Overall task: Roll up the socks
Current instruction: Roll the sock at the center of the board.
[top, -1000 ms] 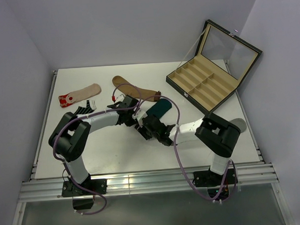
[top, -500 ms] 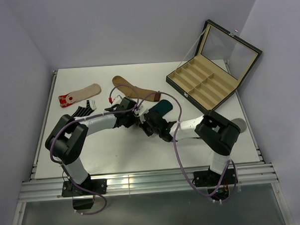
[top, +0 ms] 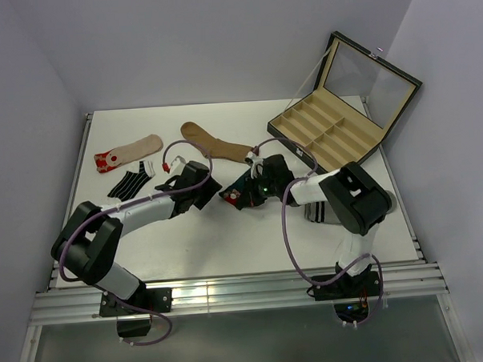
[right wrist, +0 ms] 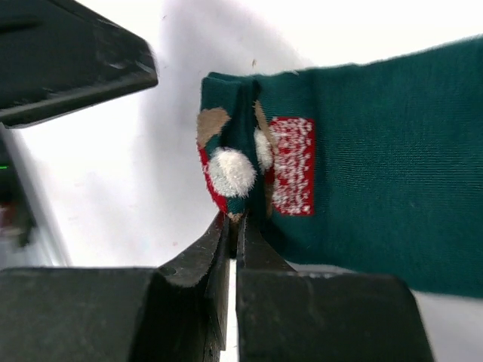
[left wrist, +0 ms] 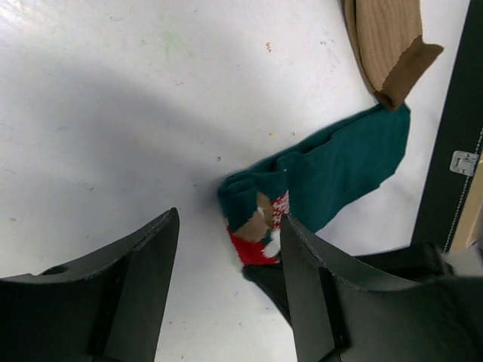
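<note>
The dark teal reindeer sock [top: 253, 180] lies mid-table with its toe end folded over; it shows in the left wrist view [left wrist: 347, 158] and the right wrist view [right wrist: 377, 173]. My right gripper [top: 237, 197] is shut on the folded red-and-white toe end [right wrist: 235, 219]. My left gripper [top: 213, 190] is open and empty just left of that end, its fingers [left wrist: 143, 279] spread toward the sock. The brown sock [top: 212, 142], the beige red-toed sock [top: 128, 152] and the black white-striped sock [top: 131, 182] lie flat at the back left. The striped cuff of the grey sock [top: 313, 213] peeks out under my right arm.
An open black case with tan compartments [top: 328, 137] stands at the back right, its lid [top: 373, 71] raised. Its dark edge [left wrist: 453, 113] lies close beside the teal sock. The brown sock's cuff [left wrist: 385, 45] almost touches the teal sock's cuff.
My right gripper has turned in place, holding the teal sock's toe end. My left gripper has opened and risen a little, off the sock.
</note>
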`<state>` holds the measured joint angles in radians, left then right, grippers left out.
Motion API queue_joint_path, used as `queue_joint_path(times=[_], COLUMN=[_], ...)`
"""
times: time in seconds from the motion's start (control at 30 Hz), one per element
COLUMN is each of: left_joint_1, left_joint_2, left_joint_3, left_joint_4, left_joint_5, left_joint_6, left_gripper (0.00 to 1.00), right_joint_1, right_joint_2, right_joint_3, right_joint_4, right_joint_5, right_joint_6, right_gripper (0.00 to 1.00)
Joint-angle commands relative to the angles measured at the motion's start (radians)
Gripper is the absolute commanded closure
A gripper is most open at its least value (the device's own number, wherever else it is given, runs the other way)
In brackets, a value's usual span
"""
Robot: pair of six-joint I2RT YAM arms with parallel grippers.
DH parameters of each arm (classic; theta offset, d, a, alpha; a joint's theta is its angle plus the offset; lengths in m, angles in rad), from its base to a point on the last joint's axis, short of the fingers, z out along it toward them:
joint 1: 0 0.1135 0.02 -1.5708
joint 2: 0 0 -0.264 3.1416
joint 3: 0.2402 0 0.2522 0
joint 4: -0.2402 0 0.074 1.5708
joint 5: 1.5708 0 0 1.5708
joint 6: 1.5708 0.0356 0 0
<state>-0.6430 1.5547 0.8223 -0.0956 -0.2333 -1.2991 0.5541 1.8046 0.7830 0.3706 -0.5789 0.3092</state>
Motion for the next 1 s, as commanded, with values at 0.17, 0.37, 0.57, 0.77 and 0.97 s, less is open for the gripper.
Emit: queue_joint_path(times=[0.17, 0.37, 0.57, 0.77, 0.97], left_joint_1=[0.002, 0.000, -0.004, -0.007, -0.017], left_joint_2=[0.048, 0.113, 0.142, 0.174, 0.208], left_joint_3=[0.021, 0.044, 0.061, 0.086, 0.106], left_joint_4=[0.073, 0.076, 0.079, 0.066, 0.034], left_joint_5=[0.045, 0.077, 0.078, 0.080, 0.085], left_joint_6=[-0.035, -0.026, -0.019, -0.002, 0.011], left_gripper=[0.40, 0.43, 0.45, 0.52, 0.73], right_joint_1=[-0.089, -0.115, -0.122, -0.128, -0.129], right_joint_2=[0.101, 0.145, 0.179, 0.194, 0.168], right_joint_3=[-0.001, 0.009, 0.028, 0.030, 0.028], right_joint_4=[0.111, 0.103, 0.059, 0.054, 0.039], right_joint_5=[-0.242, -0.259, -0.260, -0.259, -0.231], right_joint_6=[0.235, 0.277, 0.292, 0.307, 0.286], right_gripper=[1.00, 1.00, 1.00, 1.00, 1.00])
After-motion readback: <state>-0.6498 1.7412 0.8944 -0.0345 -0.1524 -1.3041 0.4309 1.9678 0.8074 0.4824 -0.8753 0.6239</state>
